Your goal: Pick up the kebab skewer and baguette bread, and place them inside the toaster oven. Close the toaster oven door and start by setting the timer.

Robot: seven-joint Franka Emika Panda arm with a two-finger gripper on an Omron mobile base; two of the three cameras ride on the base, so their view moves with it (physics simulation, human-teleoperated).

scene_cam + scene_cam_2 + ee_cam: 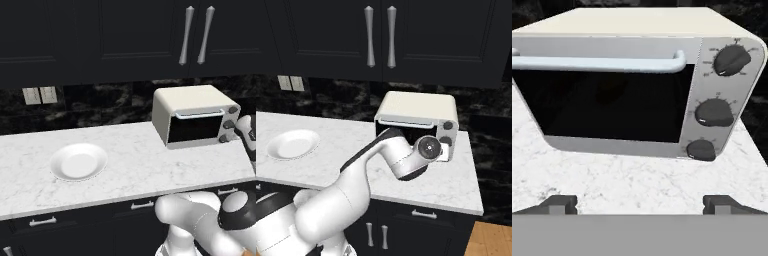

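Facing the toaster oven squarely, we have the gripper low over the marble counter, its two fingertips spread wide apart with nothing between them. The toaster oven door stands shut, its pale bar handle running along the top edge, and three dark knobs are stacked down the right panel. Through the dark glass we cannot tell whether anything lies on the rack. We cannot make out the kebab skewer or the baguette bread on the counter stretch that shows; a white plate sits well to the left of the oven with nothing on it.

With the door closed and the hand aimed at the oven's right half, we judge the step in hand to be the timer. Which knob is the timer we cannot read from the markings. To do it well, we should raise and centre the hand so that the chosen knob sits midway between the fingertips, square to the panel, then narrow the opening onto the knob's raised ridge rather than its round rim. A firm, even pinch matters: an off-centre grip would likely slip as we twist. We should turn about the knob's own axis without pushing, since the oven may slide back on the smooth counter.
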